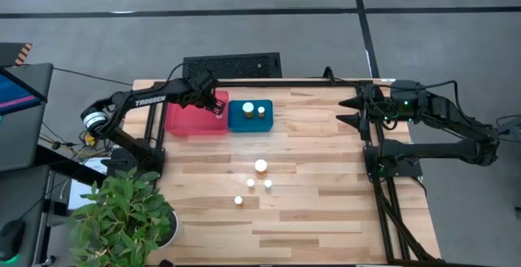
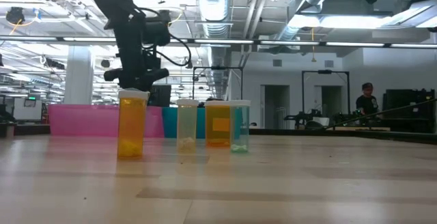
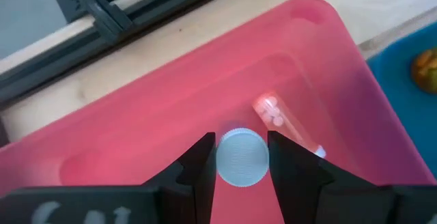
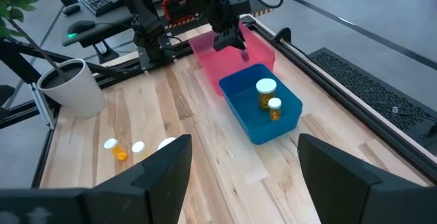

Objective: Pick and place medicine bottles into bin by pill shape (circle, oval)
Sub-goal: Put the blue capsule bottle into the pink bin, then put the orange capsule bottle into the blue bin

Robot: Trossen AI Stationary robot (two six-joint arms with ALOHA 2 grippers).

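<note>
Holding a bottle [image 3: 241, 157] over pink bin [image 1: 186, 122], left gripper [image 3: 241, 161] clamping its cap; 2 sitting in blue bin [image 1: 238, 124], 4 waiting on table [image 1: 326, 210]; right gripper [image 4: 242, 159] idling open.

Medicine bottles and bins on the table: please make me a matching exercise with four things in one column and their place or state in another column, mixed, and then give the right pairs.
Things:
1. left end effector
2. right end effector
3. blue bin
4. four loose medicine bottles

Places or states:
A. stand on the bare wood near the table's middle
B. holds two upright bottles
C. open, waiting at the table's right edge
D. over the pink bin, shut on a white-capped bottle

Pairs: 1-D, 2-C, 3-B, 4-A
</note>
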